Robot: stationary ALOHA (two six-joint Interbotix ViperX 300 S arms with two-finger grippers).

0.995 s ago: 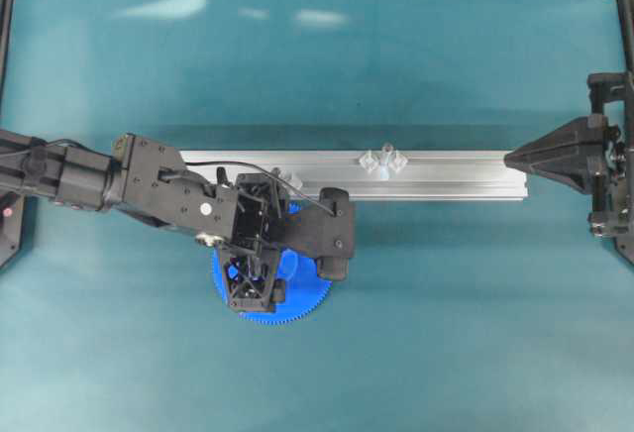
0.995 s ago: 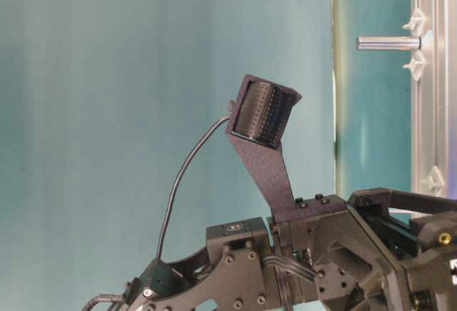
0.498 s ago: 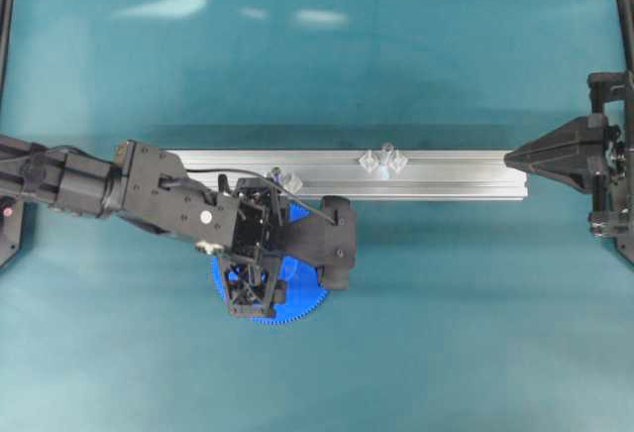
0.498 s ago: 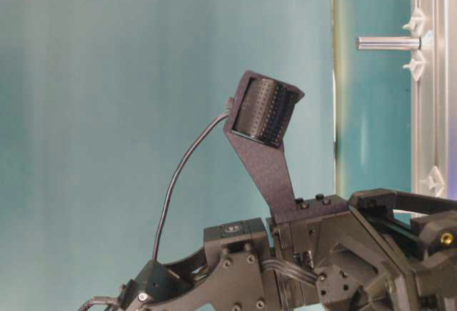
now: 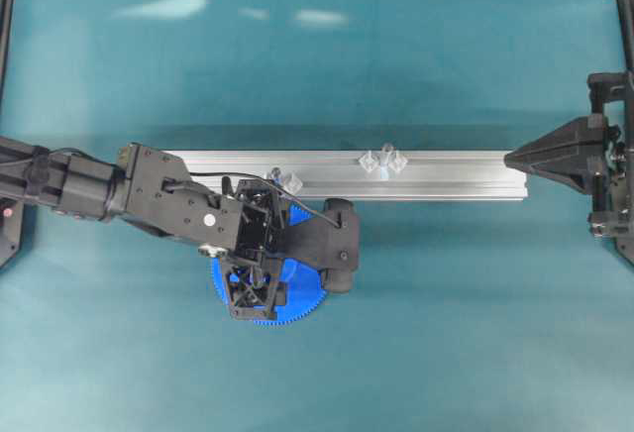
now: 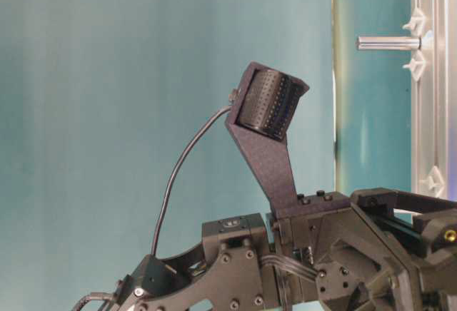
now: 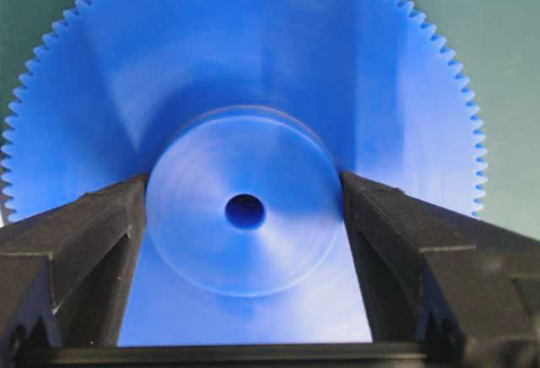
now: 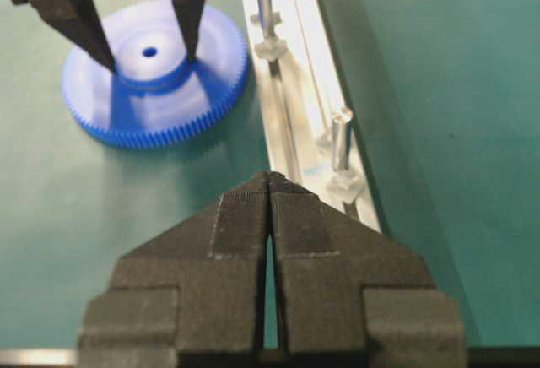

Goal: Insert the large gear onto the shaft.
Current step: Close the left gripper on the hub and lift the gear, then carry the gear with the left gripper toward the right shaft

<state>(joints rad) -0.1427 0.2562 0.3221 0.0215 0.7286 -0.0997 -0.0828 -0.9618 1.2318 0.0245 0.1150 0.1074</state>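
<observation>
The large gear lies flat on the teal table in front of the rail, bright blue and toothed, mostly under my left arm. In the left wrist view the large gear fills the frame. My left gripper straddles its raised hub, with both black fingers pressed against the hub's sides. The right wrist view shows the left gripper gripping the hub of the large gear. The shaft stands on the rail between two clear diamond pieces, well right of the gear. My right gripper is shut and empty at the rail's right end.
A long aluminium rail runs across the middle of the table. A second, shorter peg stands on it right behind the left gripper. In the right wrist view the shaft is the nearer peg on the rail.
The left jaws have narrowed onto the gear's hub. The left arm has shifted slightly frontward over the gear. The right arm has not moved.
</observation>
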